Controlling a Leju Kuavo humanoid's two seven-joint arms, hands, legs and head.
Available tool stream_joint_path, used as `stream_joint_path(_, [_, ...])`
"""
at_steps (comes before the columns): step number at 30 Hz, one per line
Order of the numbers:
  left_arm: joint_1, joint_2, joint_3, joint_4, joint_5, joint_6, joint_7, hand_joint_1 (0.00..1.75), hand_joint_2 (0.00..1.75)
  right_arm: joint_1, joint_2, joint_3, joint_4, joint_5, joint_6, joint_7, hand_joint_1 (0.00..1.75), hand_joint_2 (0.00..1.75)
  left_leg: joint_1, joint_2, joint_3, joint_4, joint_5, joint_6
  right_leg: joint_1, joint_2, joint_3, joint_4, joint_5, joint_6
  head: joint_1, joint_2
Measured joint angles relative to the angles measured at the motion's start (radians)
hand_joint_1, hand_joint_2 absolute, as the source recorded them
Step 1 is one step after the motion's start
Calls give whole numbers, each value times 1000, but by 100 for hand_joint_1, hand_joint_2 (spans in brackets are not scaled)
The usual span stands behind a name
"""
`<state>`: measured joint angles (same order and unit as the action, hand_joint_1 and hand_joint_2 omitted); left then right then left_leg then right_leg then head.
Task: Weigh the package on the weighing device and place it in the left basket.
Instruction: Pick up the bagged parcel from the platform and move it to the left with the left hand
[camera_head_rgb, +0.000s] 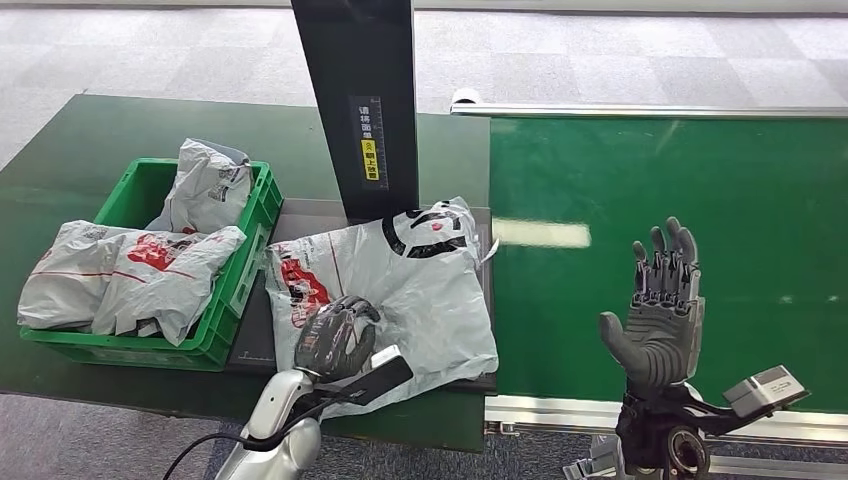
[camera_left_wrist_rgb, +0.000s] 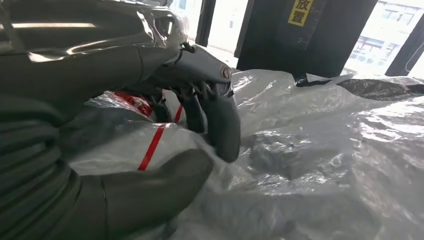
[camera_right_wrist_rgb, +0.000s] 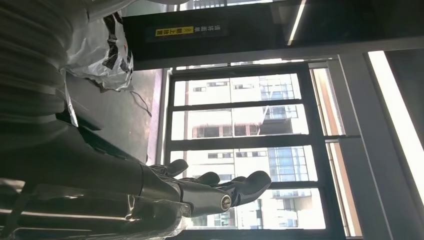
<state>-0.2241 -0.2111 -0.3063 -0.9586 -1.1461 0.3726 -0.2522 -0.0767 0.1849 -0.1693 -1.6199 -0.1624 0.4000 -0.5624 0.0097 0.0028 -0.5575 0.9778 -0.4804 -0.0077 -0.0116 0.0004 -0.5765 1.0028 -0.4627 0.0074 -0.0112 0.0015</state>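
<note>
Package (camera_head_rgb: 400, 285) gripped by left hand (camera_head_rgb: 335, 340); right hand (camera_head_rgb: 660, 320) raised, fingers (camera_head_rgb: 672, 250) spread.

Left arm (camera_head_rgb: 275, 425) reached forward from the near edge, silver forearm angled up and right. Left hand (camera_head_rgb: 335, 338) lay palm-down on the package (camera_head_rgb: 420, 290), fingers (camera_left_wrist_rgb: 220, 125) curled into the plastic, thumb (camera_left_wrist_rgb: 165, 180) pressed against it from the near side. Right arm (camera_head_rgb: 655, 435) stood upright at the near right. Right hand (camera_head_rgb: 660, 310) was raised, palm facing left, fingers (camera_right_wrist_rgb: 240, 185) spread and extended, holding nothing.
</note>
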Motion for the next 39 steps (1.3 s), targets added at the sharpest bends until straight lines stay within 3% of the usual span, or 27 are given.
stream_joint_path(10, [-24, -8, -1, 44, 39, 14, -38, 175, 175, 1, 2, -7, -1, 13, -18, -10, 0, 175, 0, 0, 1, 0, 0, 0, 0, 0, 1, 0, 0, 0, 0, 0])
stream_joint_path(17, [2, -8, 0, -12, 153, 131, -168, 175, 175, 2, 3, -10, -1, 12, -33, -12, 0, 175, 0, 0, 0, 0, 0, 0, 0, 0, 0, 0, 0, 0, 0, 0])
stream_joint_path(22, [54, -6, -4, -182, 305, 239, -294, 175, 175, 13, 2, -11, -1, 0, -46, -15, 0, 175, 0, 0, 0, 0, 0, 0, 0, 0, 0, 0, 0, 0, 0, 0])
stream_joint_path(30, [84, 22, -25, -554, 368, 306, -307, 175, 175, 16, -2, -13, -1, -16, -69, -19, 0, 175, 0, 0, 0, 0, 0, 0, 0, 0, 0, 0, 0, 0, 0, 0])
stream_joint_path(34, [95, 43, -30, -654, 379, 268, -293, 2, 175, 21, -5, -15, -1, -20, -70, -21, 0, 175, 0, 0, 0, 0, 0, 0, 0, 0, 0, 0, 0, 0, 0, 0])
stream_joint_path(39, [106, 76, -45, -674, 411, 5, -262, 0, 175, 23, -8, -15, 3, -18, -66, -26, 0, 175, 0, 0, 0, 0, 0, 0, 0, 0, 0, 0, 0, 0, 0, 0])
